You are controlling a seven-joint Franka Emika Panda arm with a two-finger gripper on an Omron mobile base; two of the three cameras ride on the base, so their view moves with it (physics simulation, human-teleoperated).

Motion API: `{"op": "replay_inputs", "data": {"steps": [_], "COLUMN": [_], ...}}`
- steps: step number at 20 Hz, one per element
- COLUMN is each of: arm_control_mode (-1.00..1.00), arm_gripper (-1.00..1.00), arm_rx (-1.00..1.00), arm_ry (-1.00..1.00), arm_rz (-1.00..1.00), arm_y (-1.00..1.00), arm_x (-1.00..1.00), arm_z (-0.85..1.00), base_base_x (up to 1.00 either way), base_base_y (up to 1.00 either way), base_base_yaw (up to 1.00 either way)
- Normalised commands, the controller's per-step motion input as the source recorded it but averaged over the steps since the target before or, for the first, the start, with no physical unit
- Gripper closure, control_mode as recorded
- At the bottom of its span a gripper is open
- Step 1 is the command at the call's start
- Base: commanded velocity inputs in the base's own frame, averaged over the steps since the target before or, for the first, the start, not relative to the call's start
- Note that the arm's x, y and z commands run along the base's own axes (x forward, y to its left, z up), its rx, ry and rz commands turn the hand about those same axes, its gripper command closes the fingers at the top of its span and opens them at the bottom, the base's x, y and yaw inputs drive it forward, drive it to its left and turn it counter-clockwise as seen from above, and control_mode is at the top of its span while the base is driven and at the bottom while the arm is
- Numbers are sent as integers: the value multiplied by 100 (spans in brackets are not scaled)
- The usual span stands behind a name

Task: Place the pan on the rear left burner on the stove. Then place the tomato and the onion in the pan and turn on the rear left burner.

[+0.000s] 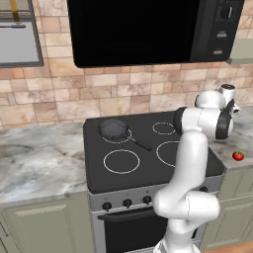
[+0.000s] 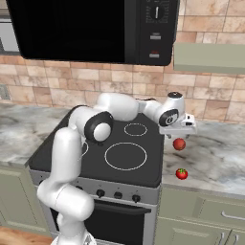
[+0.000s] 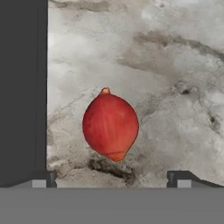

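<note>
- Dark pan (image 1: pixel 114 129) sits on the rear left burner (image 1: pixel 116 134) of the stove (image 1: pixel 148 173), handle pointing front-right.
- Onion (image 2: pixel 179 144) and tomato (image 2: pixel 181 173) lie on the counter (image 2: pixel 215 158) just right of the stove's edge, tomato nearer the front.

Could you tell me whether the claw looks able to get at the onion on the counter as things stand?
Probably yes: the claw hangs open right above the onion, which lies alone on bare counter beside the stove, with nothing between them.

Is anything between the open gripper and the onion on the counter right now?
Nothing visible. The gripper hovers open directly above the onion, with only bare counter around it; the tomato lies apart, nearer the counter's front edge.
</note>
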Motion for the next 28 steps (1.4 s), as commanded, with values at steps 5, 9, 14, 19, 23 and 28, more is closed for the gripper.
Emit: {"op": "replay_inputs", "data": {"steps": [5,9,14,19,23,28], "arm_control_mode": [-100,-100,-100,-100,-100,-100], "arm_gripper": [-100,-100,-100,-100,-100,-100], "arm_rx": [1,1,2,1,0,0], "arm_ry": [0,0,0,0,0,0], "arm_rz": [0,0,0,0,0,0], "arm_y": [-5,0,0,-5,-11,-8], "arm_x": [2,10,18,11,2,0], "arm_z": [-17,-11,-14,-19,-21,-20], "base_base_x": [0,0,0,0,0,0], "base_base_y": [0,0,0,0,0,0], "base_base_yaw": [0,0,0,0,0,0]}}
